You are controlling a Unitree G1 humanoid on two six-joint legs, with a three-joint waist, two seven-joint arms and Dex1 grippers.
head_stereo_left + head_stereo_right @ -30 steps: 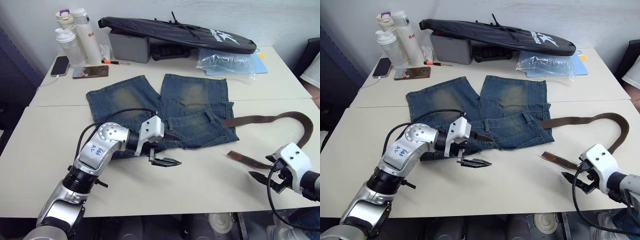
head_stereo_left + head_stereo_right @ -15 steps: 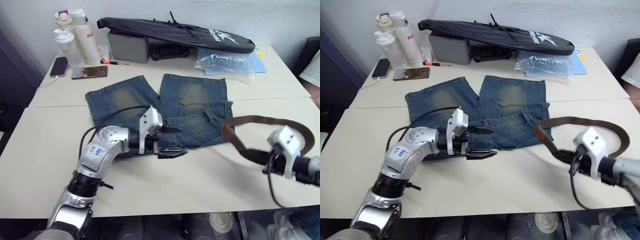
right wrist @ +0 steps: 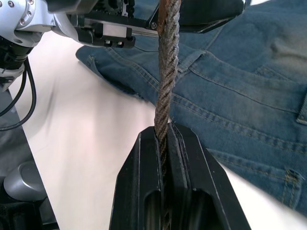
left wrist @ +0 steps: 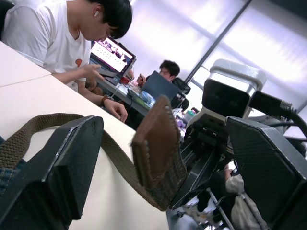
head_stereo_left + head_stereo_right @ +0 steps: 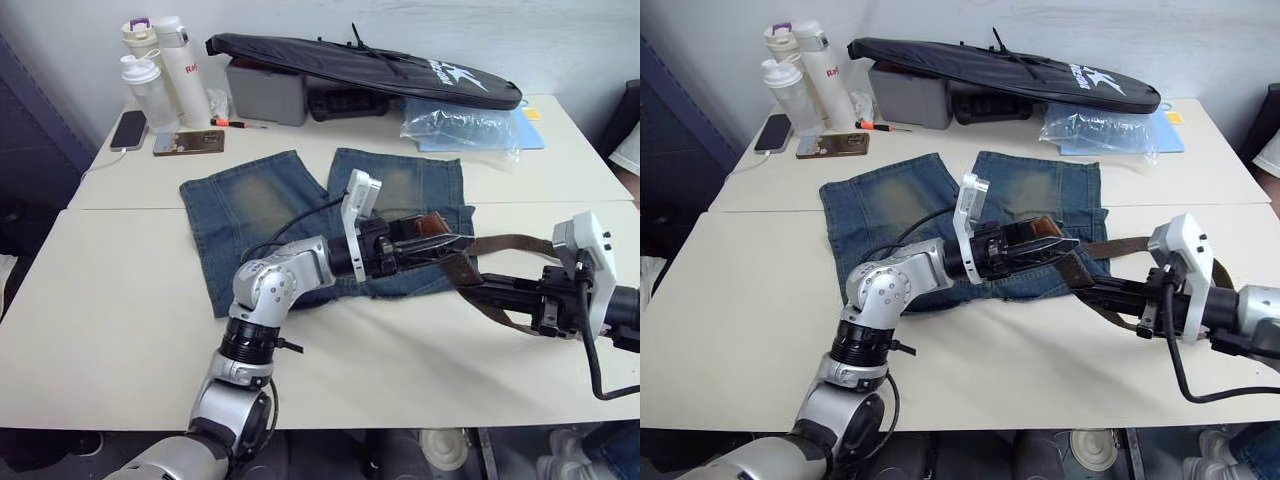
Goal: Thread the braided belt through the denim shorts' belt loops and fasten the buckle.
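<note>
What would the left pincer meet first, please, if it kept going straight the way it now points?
Most likely the tan end of the braided belt, standing between its open fingers; just beyond is the right pincer gripping that belt, though depth is hard to judge.

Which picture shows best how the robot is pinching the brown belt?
The right wrist view: the right tool is shut on the braided belt, seen up close. The eye views show the belt from far off. The left wrist view shows its tip between the open left tool's fingers.
</note>
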